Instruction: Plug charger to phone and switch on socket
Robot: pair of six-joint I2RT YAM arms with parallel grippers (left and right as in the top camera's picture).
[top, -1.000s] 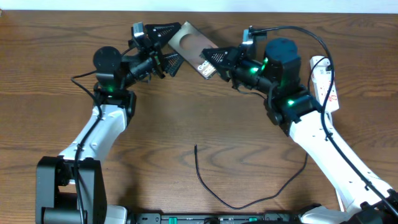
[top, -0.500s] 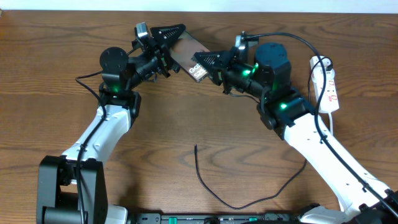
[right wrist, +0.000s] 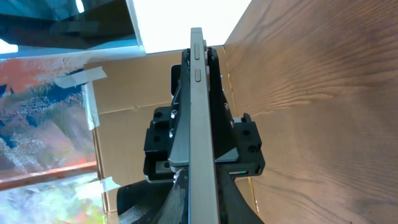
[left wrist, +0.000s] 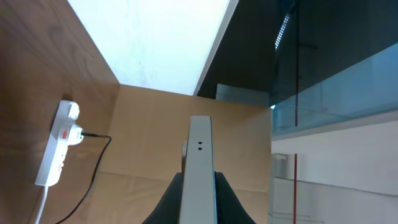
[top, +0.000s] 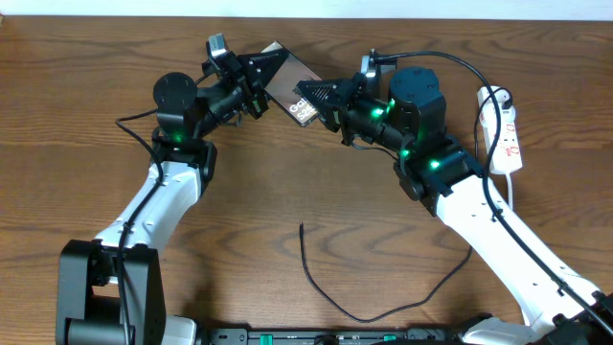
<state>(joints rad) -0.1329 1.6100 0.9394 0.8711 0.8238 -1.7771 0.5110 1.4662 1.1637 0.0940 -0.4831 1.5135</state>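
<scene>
Lab-like room: cardboard screens (right wrist: 118,130) beside a wooden table (top: 287,192).

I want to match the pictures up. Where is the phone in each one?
Overhead: the phone is near the top, a little left of the middle, with its flat side showing.
Left wrist: the phone is seen edge-on at the bottom middle.
Right wrist: the phone is seen edge-on, running up the middle.
Shared landmark: the wooden table shows in all three.

L arm (top: 158,206) reaches twd 1 o'clock, R arm (top: 488,225) twd 10 o'clock; L gripper (top: 261,77) & R gripper (top: 314,96) each clamp the phone (top: 287,79).
</scene>
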